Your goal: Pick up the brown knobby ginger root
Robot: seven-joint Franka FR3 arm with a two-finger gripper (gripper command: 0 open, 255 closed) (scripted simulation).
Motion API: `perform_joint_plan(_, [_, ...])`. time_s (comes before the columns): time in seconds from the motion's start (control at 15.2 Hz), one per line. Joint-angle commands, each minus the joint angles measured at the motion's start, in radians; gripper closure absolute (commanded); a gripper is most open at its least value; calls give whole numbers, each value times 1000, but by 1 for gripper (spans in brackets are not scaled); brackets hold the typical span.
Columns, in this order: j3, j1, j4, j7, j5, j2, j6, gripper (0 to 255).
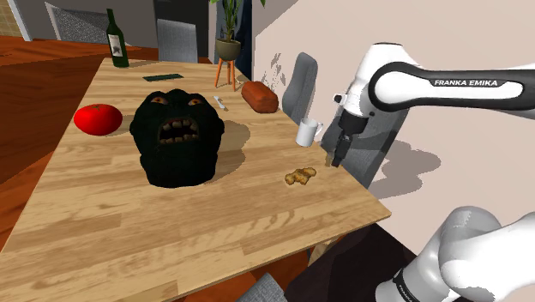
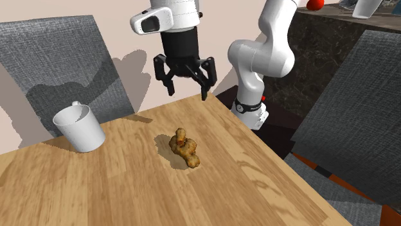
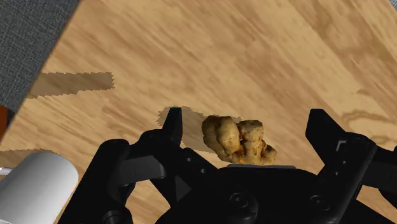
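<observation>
The ginger root (image 2: 183, 149) lies on the counter (image 2: 128, 199), to the right of the white mug (image 2: 78, 128) in the second exterior view. It is apart from the mug and touches nothing but the wood. The tool (image 2: 187, 80) hangs in the air, farther from the mug than the ginger is, above the stretch of counter between the root and the edge. Its black fingers (image 2: 166, 76) are spread wide with nothing held. In the wrist view the ginger root (image 3: 238, 140) shows in the gap between the two fingers of the tool (image 3: 248, 126), and neither finger touches it.

The root is a tan-brown, lumpy piece made of several rounded knobs, with darker creases between them. The counter has pale wood grain with long streaks. The mug is smooth and plain white, a round cup with a handle. Its open mouth shows its own white inner wall.

In the shoulder view the ginger root (image 1: 300, 177) sits nearer the camera than the mug (image 1: 307, 131), and the tool (image 1: 339, 154) is just off the mug's right side. Beyond the mug lies a brown loaf-shaped thing (image 1: 259, 96). To the mug's left stands a big black head (image 1: 176, 137) with a gaping toothed mouth. Farther left of the mug are a glossy red tomato (image 1: 97, 118) and a dark green bottle (image 1: 116, 40). A grey fabric chair (image 1: 300, 81) stands behind the mug.
</observation>
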Motion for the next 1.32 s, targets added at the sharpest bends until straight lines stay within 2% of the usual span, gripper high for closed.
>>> perform_joint_plan(0.0, [-25,33,-16,-91,26,42,89,0])
perform_joint_plan(0.46, [-98,171,8,-406,174,223,318,0])
perform_joint_plan(1.06, [-107,180,-53,-442,202,274,425,0])
perform_joint_plan(1.12, [-106,181,-52,-441,202,275,425,255])
perform_joint_plan(1.25, [-105,181,-52,-440,203,276,426,255])
